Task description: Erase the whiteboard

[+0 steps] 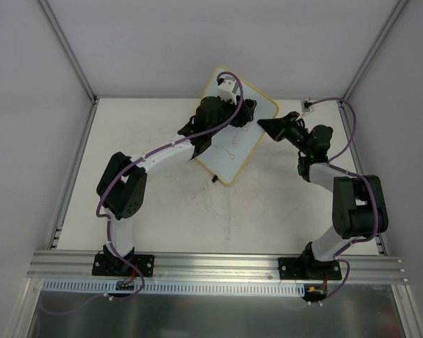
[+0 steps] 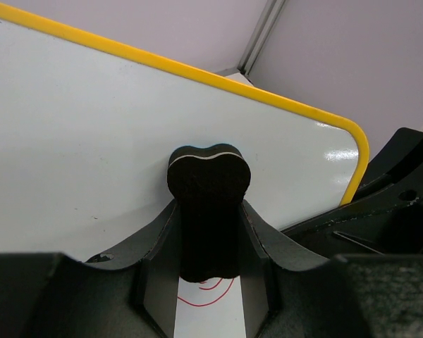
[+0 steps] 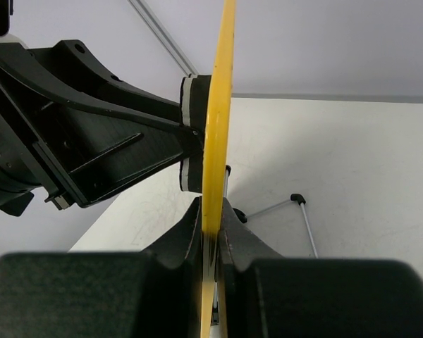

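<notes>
The whiteboard (image 1: 233,151), white with a thin yellow frame, stands tilted at the back middle of the table. My right gripper (image 1: 273,127) is shut on its right edge; in the right wrist view the yellow frame (image 3: 215,127) runs edge-on between the jaws. My left gripper (image 1: 245,107) is shut on a black eraser (image 2: 208,204) and presses it against the board face (image 2: 92,134). Red curved marks (image 2: 208,292) show on the board just under the eraser. A small faint doodle (image 1: 230,152) shows lower on the board.
A thin wire stand (image 3: 296,211) with black tips lies on the white table (image 1: 162,211) behind the board. The board's black foot (image 1: 214,179) rests near its lower corner. Grey walls and metal posts close in the back and sides.
</notes>
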